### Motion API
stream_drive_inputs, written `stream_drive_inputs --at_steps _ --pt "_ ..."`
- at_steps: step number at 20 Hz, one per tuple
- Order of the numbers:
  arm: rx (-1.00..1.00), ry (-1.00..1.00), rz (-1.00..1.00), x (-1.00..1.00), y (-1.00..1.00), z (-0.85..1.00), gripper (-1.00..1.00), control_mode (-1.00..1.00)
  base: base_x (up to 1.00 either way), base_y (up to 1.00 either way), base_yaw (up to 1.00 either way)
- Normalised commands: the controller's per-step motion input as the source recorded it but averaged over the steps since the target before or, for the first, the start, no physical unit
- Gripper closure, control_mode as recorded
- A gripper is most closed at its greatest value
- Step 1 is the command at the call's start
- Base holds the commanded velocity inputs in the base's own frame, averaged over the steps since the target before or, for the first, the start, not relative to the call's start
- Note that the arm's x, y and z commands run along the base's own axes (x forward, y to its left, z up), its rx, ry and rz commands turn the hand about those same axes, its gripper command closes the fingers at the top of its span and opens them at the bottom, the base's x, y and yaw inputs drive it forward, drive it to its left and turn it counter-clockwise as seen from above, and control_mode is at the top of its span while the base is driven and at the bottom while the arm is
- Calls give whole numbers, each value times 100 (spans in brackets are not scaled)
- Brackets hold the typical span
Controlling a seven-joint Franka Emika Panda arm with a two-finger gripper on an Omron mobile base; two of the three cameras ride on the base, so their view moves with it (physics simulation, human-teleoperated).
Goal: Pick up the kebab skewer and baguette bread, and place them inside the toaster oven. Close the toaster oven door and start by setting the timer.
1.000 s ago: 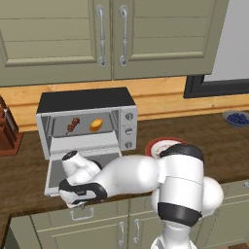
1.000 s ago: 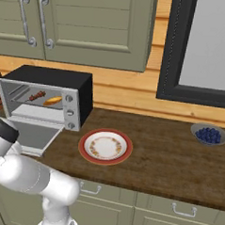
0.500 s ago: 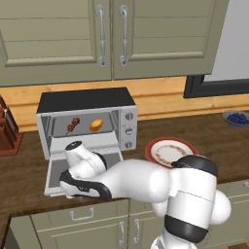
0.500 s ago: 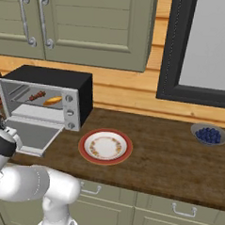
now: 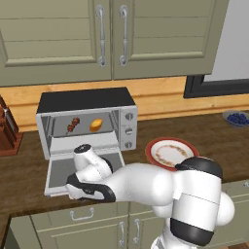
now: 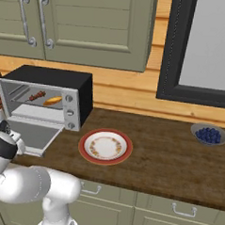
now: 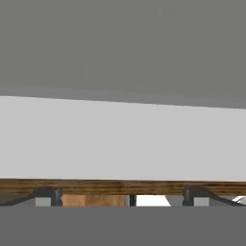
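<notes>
The toaster oven (image 5: 87, 102) stands on the counter with its door (image 5: 61, 170) dropped flat and open. On the rack inside lie the kebab skewer (image 5: 73, 125) at the left and the baguette bread (image 5: 96, 125) to its right; both also show from the other side, skewer (image 6: 36, 96) and bread (image 6: 53, 101). My arm reaches low over the front of the door. In the hand view my gripper (image 7: 121, 199) is open, its tips wide apart, with the door's pale edge (image 7: 123, 139) close ahead. It holds nothing.
A red-rimmed plate (image 5: 170, 151) sits right of the oven. A bowl of blueberries (image 5: 237, 118) is far right by the window frame. A knife block (image 5: 7, 129) stands at the left. Three knobs (image 5: 129, 130) line the oven's right panel. Cabinets hang overhead.
The arm has swung forward and the wrist has shifted slightly right and up along the door's front edge. The door still lies open; food has not moved.
</notes>
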Motion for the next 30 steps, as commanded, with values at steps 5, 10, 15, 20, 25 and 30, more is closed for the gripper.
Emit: stream_drive_inputs --at_steps 5,10,15,20,25,30 --pt "5 -5 0 25 0 -17 -100 -100 0 0 0" --pt "4 -9 0 41 0 -2 -100 -100 0 0 0" --pt "2 -11 0 40 0 -9 -100 -100 0 0 0" --pt "0 -11 0 73 -7 0 -100 -100 0 0 0" --pt "0 -10 0 83 -14 1 -100 -100 0 0 0" --pt "1 -21 0 72 -16 11 -100 -100 0 0 0"
